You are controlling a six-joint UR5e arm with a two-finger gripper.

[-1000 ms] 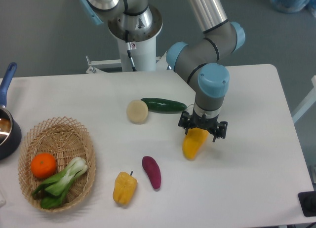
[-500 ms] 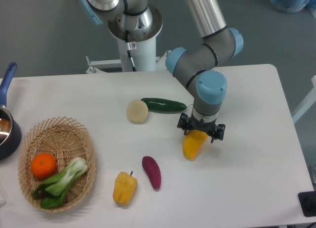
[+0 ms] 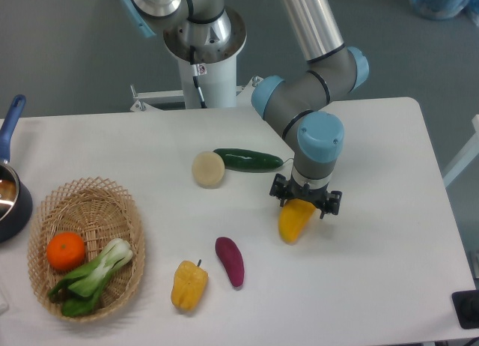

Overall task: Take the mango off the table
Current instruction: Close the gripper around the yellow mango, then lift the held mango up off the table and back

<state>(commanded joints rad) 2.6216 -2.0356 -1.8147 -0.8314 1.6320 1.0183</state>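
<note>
The mango is a smooth yellow-orange oval lying on the white table, right of centre. My gripper points straight down over its upper end. The black fingers are spread and stand on either side of the fruit, so the gripper is open. That upper end of the mango is hidden under the gripper body; its lower end sticks out toward the front edge and appears to rest on the table.
A dark green cucumber and a pale round vegetable lie just left of the arm. A purple sweet potato and a yellow bell pepper lie nearer the front. A wicker basket holds an orange and greens. A dark pot sits at the left edge.
The gripper has sunk a little lower over the mango's upper end. The mango has stayed almost where it was on the table.
</note>
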